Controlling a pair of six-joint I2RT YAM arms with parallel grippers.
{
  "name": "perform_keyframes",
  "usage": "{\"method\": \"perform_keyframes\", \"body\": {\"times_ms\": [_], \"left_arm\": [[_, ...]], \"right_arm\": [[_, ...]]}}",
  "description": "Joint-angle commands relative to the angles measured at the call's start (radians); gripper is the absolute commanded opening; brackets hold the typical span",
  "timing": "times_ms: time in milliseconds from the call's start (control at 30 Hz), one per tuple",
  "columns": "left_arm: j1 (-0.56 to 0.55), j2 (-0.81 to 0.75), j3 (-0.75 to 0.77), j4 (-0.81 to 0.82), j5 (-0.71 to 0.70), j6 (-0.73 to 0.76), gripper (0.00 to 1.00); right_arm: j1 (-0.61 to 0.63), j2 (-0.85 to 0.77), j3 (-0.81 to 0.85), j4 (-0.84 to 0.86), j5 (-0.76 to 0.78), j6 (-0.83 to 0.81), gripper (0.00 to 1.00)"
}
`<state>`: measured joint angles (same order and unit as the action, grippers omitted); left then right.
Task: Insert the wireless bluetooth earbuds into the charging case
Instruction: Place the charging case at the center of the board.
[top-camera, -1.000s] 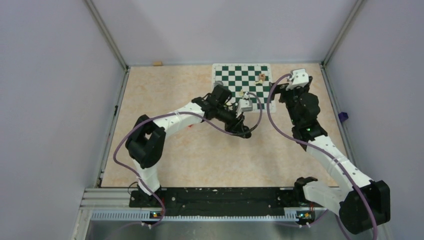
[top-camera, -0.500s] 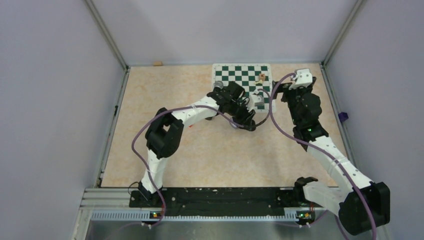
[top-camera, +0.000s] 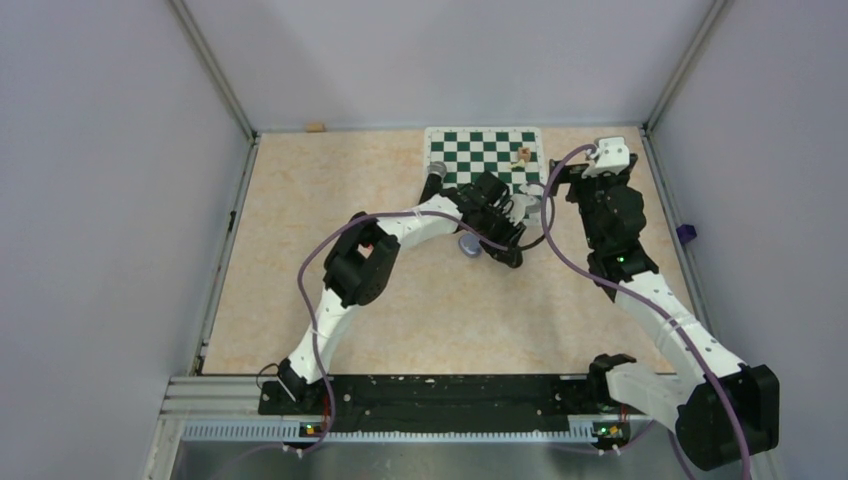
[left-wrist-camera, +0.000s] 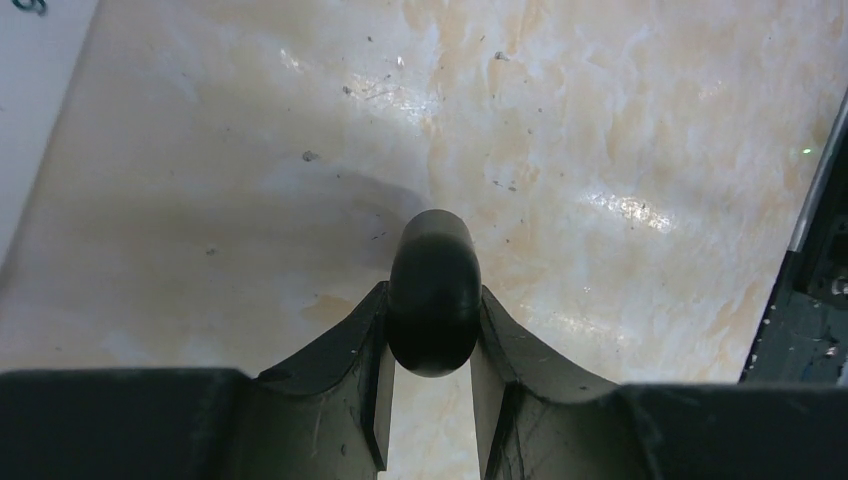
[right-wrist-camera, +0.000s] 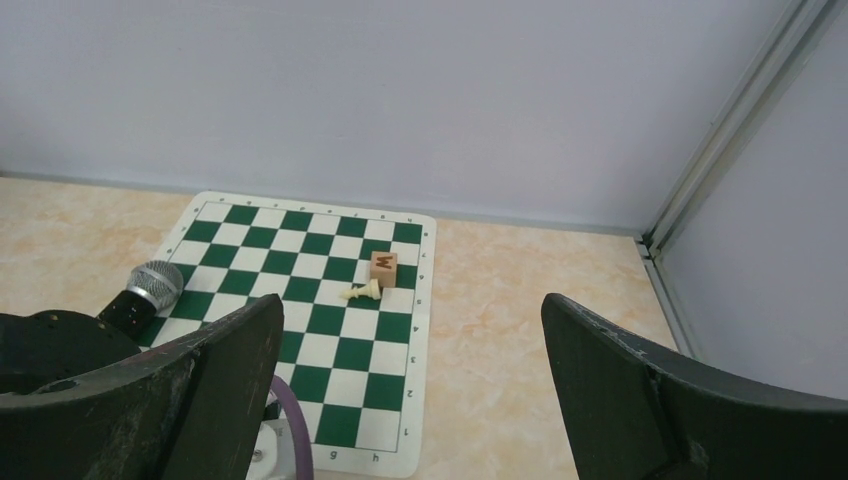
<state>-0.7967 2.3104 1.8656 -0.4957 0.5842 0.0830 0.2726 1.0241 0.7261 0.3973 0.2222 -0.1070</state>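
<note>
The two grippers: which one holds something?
The left gripper, shut on a black charging case; the right gripper stands wide open and empty.

1. I see bare table (top-camera: 300, 250) left of the left arm (top-camera: 420, 215).
2. Microphone (top-camera: 434, 178), wooden block (right-wrist-camera: 383, 268) and fallen chess piece (right-wrist-camera: 362, 292) clutter the chessboard (top-camera: 470, 150).
3. The left arm lies between my right gripper (right-wrist-camera: 410, 330) and the table's middle.

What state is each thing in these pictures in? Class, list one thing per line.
left gripper, shut on the black charging case
black charging case, clamped between the fingers
right gripper, open, holding nothing
microphone, lying on its side at the chessboard's edge
chess piece, lying on its side
wooden block, resting flat on the board
chessboard, laid flat
</note>
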Motion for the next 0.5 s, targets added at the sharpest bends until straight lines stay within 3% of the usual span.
{"method": "perform_keyframes", "body": {"times_ms": [0, 200, 467], "left_arm": [[-0.001, 0.026, 0.053, 0.006, 0.066, -0.123, 0.04], [-0.001, 0.06, 0.057, 0.009, 0.091, -0.199, 0.06], [-0.002, 0.042, 0.057, -0.01, -0.067, -0.216, 0.08]], "right_arm": [[-0.009, 0.0, -0.008, 0.044, -0.002, 0.015, 0.99], [-0.01, -0.008, -0.008, 0.044, -0.001, 0.015, 0.99], [-0.01, -0.014, -0.007, 0.042, -0.001, 0.014, 0.99]]}}
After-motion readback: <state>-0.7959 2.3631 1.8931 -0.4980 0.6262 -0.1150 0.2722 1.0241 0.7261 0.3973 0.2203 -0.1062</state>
